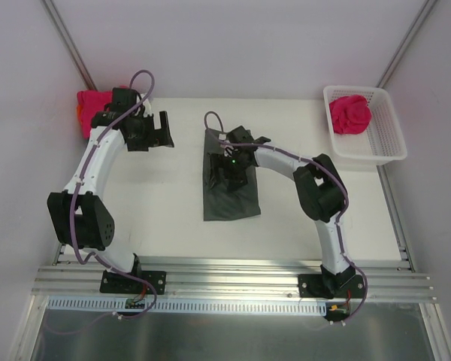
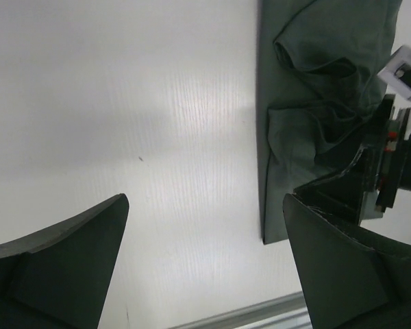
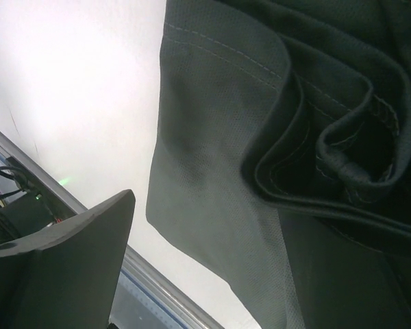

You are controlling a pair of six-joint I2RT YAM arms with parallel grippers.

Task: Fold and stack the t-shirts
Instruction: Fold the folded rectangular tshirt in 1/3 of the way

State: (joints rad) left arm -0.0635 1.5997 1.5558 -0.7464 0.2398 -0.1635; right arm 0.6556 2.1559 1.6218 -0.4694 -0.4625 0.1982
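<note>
**Top view:** The left gripper (image 1: 156, 129) hangs over the table (image 1: 158, 210) at the far left, jaws wide and empty. The right gripper (image 1: 227, 169) is above the dark grey t-shirt (image 1: 231, 201), which lies folded in a strip at the table centre. A pink t-shirt (image 1: 94, 104) lies at the far-left corner. A second pink t-shirt (image 1: 349, 114) is in the basket (image 1: 387, 147) at the far right.

**Left wrist view:** The fingers (image 2: 68, 260) are spread over bare table, with the grey shirt to their right.

**Right wrist view:** Both fingers are visible, the right one under the bunched cloth. The jaws are wide and grip nothing.
</note>
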